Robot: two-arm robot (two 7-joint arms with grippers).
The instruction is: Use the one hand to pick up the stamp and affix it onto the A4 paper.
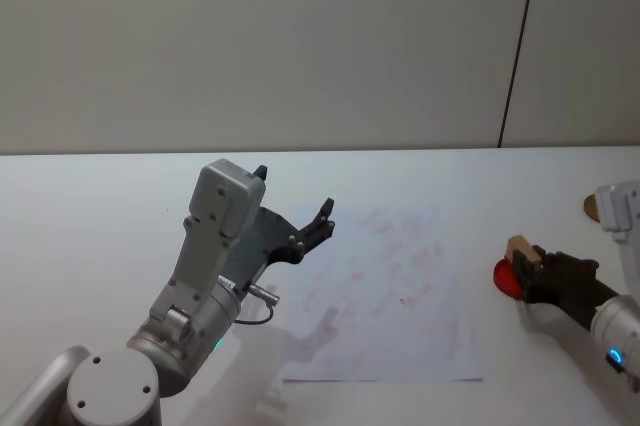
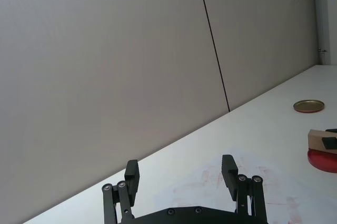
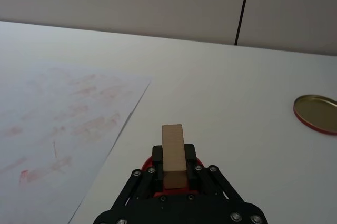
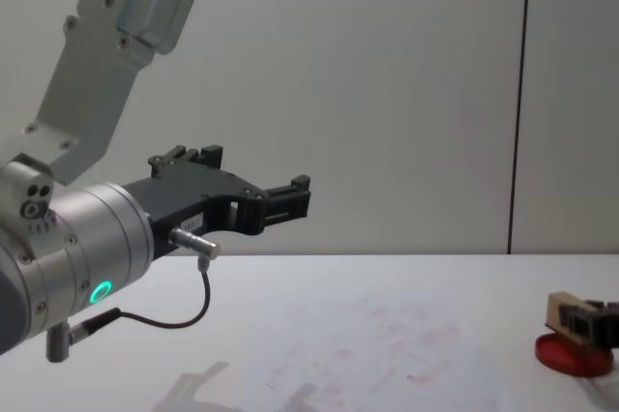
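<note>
Plain grey wall [image 1: 280, 46] across upper frame. Thin dark vertical seam [image 1: 518, 46] at upper right. White table [image 1: 90, 206] across lower half, butting against wall. Light even, shadows soft.

Legible text: none.
A4 paper [image 1: 400, 326]: faint red marks [image 1: 410, 298], smeared, unreadable.
stamp [image 3: 173, 148]: plain wood on the visible faces, no lettering.
round gold lid [image 3: 317, 113]: no print made out.

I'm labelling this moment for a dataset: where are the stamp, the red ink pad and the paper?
stamp [image 3: 174, 148]: right wrist view, the wooden block's upper face.
ink pad [image 4: 571, 359]: chest view, its red front edge.
paper [image 1: 390, 346]: head view, a bare patch near its front edge.
</note>
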